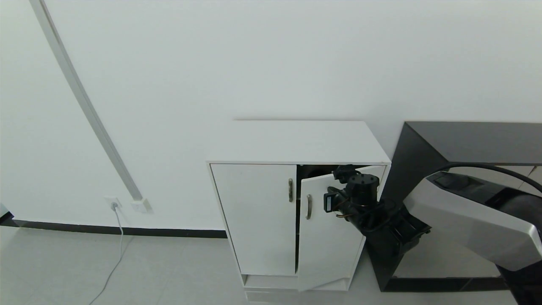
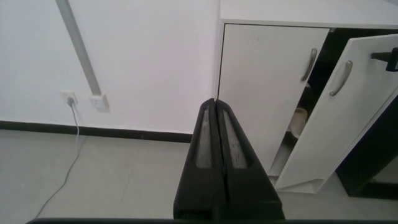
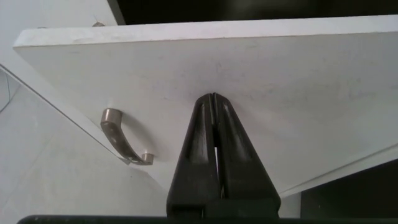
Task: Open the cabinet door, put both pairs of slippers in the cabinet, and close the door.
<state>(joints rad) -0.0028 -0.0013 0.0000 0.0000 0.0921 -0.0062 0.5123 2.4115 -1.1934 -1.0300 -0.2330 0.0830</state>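
the left gripper [image 2: 215, 102] is held in the air in front of the cabinet [image 1: 296, 142], well apart from it, with its two fingers pressed together on nothing. the right gripper [image 3: 214, 96] is squeezed closed too, and its tips are set against the front of the cabinet's right door [image 1: 330, 245], near the handle [image 1: 308, 206]. that door is swung partly out. something pale [image 2: 300, 120] is seen inside the cabinet; whether it is a slipper cannot be told.
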